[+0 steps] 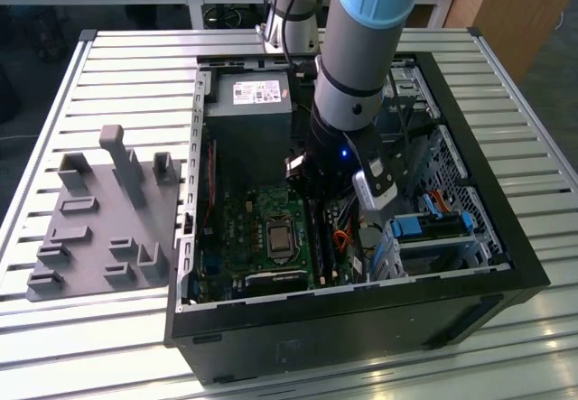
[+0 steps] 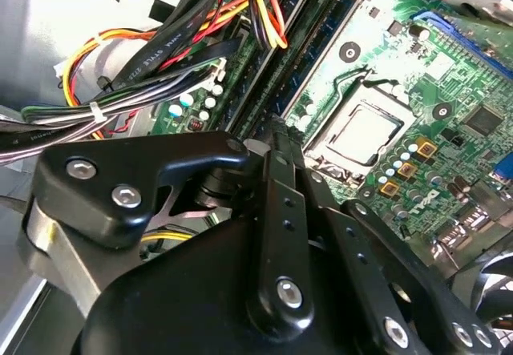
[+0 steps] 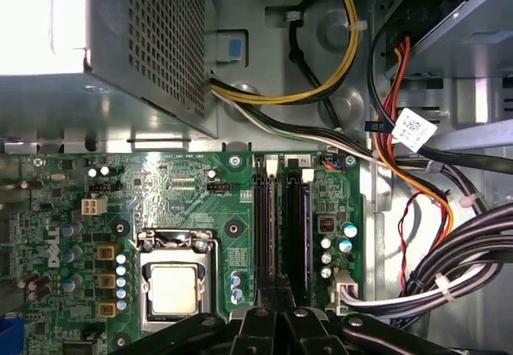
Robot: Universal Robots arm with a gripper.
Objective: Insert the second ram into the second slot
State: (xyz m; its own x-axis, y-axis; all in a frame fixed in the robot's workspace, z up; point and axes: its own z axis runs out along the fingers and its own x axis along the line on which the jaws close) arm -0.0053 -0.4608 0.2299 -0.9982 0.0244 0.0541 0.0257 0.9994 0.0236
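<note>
My gripper [image 2: 276, 143] hangs low inside the open computer case [image 1: 506, 265], over the motherboard's memory slots [image 3: 296, 219]. Its black fingers [image 3: 264, 319] are drawn together, and nothing wide shows between them. In the second wrist view a thin bluish board edge, apparently the second ram [image 2: 317, 38], runs along one slot straight out from the fingertips. I cannot tell whether the tips touch it. In the exterior view the gripper [image 1: 314, 197] stands at the far end of the slots [image 1: 323, 246], beside the processor socket [image 1: 280, 237].
A grey power supply [image 1: 248, 102] sits at the back of the case. Bundled cables [image 3: 417, 179] run close beside the slots, and light-blue drive brackets [image 1: 433, 228] stand on the exterior view's right. A grey parts fixture [image 1: 108, 210] lies on the slatted table [image 1: 90, 346].
</note>
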